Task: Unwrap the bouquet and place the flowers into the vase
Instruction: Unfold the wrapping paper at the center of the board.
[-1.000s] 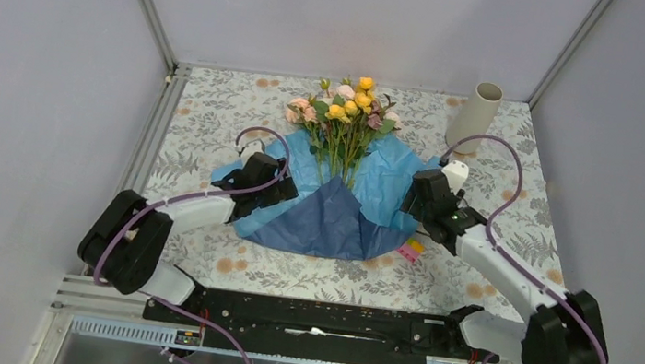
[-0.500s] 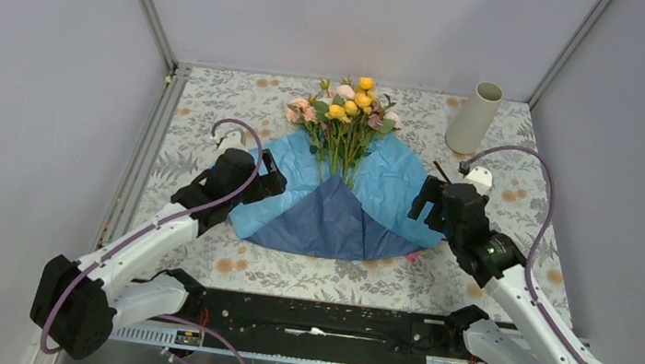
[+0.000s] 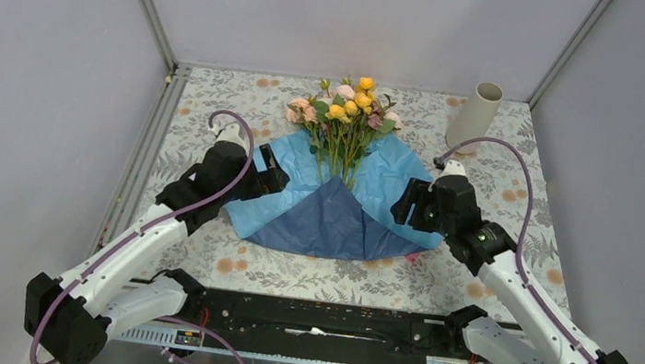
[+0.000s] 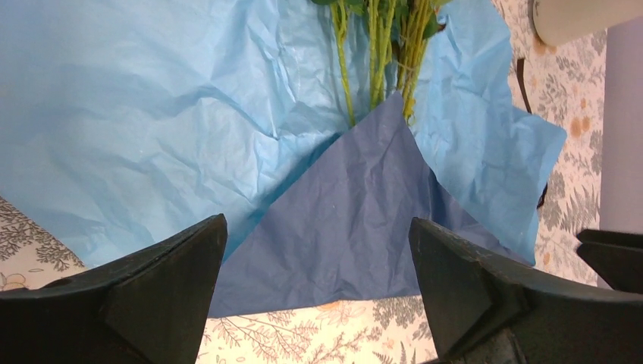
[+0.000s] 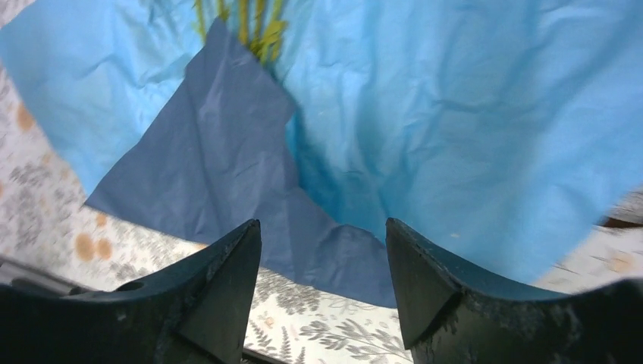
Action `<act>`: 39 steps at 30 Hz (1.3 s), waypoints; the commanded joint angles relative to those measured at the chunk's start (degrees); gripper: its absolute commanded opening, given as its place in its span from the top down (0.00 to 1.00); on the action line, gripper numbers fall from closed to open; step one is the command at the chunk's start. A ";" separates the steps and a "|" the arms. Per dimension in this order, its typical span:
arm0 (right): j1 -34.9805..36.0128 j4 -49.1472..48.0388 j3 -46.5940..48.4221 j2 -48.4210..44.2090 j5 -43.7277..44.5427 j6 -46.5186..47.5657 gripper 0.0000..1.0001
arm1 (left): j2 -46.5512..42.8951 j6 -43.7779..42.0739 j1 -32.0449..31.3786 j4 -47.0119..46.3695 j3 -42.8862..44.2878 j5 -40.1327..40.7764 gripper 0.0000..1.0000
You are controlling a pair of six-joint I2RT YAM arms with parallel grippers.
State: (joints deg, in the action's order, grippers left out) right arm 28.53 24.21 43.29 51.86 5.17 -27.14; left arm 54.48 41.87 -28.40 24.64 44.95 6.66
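Floral tablecloth (image 3: pixel 217 104), blue paper (image 3: pixel 335 202) spread flat mid-table, flowers (image 3: pixel 346 111) lying on its far half with stems under a darker folded flap. Vase (image 3: pixel 474 115) upright at far right, apart from the paper. Left gripper (image 4: pixel 316 224) spread wide over the paper's left edge, right gripper (image 5: pixel 322 224) jaws apart over its right edge, both empty.

The flowers (image 3: pixel 346 111) have their stem ends hidden under the dark fold of the blue paper (image 3: pixel 388 181). The left wrist view cuts off most of the vase (image 4: pixel 584 14) beyond the paper. A pink speck (image 3: pixel 409 257) at the paper's edge is too small to tell.
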 commanded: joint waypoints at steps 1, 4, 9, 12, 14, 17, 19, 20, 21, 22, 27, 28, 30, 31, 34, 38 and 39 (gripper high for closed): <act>0.02 -9.07 -1.83 4.97 -13.89 -1.96 0.33 | 0.44 -1.31 0.28 -0.03 1.86 -5.91 0.01; 0.01 -12.93 -1.76 9.62 -17.92 -1.85 0.32 | 0.97 -2.92 0.28 2.07 4.34 -11.12 0.01; 0.03 -17.21 1.07 17.42 -20.59 -0.55 0.29 | 2.60 -8.57 0.36 8.14 11.02 -14.74 0.01; 0.02 -19.62 3.07 22.30 -21.87 0.52 0.27 | 3.38 -11.35 0.52 9.27 11.58 -13.12 0.01; 0.02 -20.03 4.28 24.63 -21.22 1.73 0.26 | 3.52 -12.42 0.75 8.69 10.83 -12.61 0.01; -0.01 -19.56 5.82 27.39 -20.54 4.05 0.25 | 4.17 -13.89 0.89 6.96 9.34 -13.24 0.01; 0.02 -19.02 6.39 29.00 -20.38 4.98 0.24 | 5.28 -14.12 0.89 6.45 8.84 -13.70 0.01; 0.02 -18.90 6.54 29.60 -20.59 5.25 0.24 | 5.70 -13.94 0.98 6.08 8.51 -13.90 0.01; 0.03 -18.87 6.55 30.22 -20.97 5.57 0.24 | 6.02 -13.66 1.05 5.77 8.23 -14.25 0.01; 0.07 -18.85 6.51 30.68 -21.44 5.69 0.24 | 6.21 -13.47 1.11 5.32 8.04 -14.88 0.01; 0.03 -19.11 5.75 32.46 -22.30 6.15 0.24 | 6.00 -10.05 1.16 2.97 5.76 -14.33 0.02; 0.03 -19.13 5.63 32.66 -22.37 6.18 0.24 | 6.06 -8.73 1.16 1.45 4.53 -14.53 0.02; 0.03 -19.62 5.31 33.18 -22.75 6.22 0.26 | 6.65 -5.62 1.16 -2.52 1.97 -15.23 0.02; 0.03 -19.63 5.25 33.54 -22.95 6.25 0.26 | 7.22 -4.36 1.16 -4.79 0.94 -15.78 0.02; -0.02 -19.52 5.46 34.48 -23.88 6.45 0.28 | 10.32 -2.31 1.16 -9.52 -0.34 -16.09 0.02; 0.03 -20.46 5.01 34.85 -26.42 6.40 0.30 | 16.87 -2.24 1.69 -12.53 1.54 -12.83 0.02; 0.03 -20.93 4.86 34.81 -27.23 6.41 0.30 | 18.62 -2.00 1.85 -13.62 2.27 -12.41 0.02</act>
State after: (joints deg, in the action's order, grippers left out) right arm 28.53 6.07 47.86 86.48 -18.24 -21.85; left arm 68.31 37.87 -27.51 19.57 44.73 -7.57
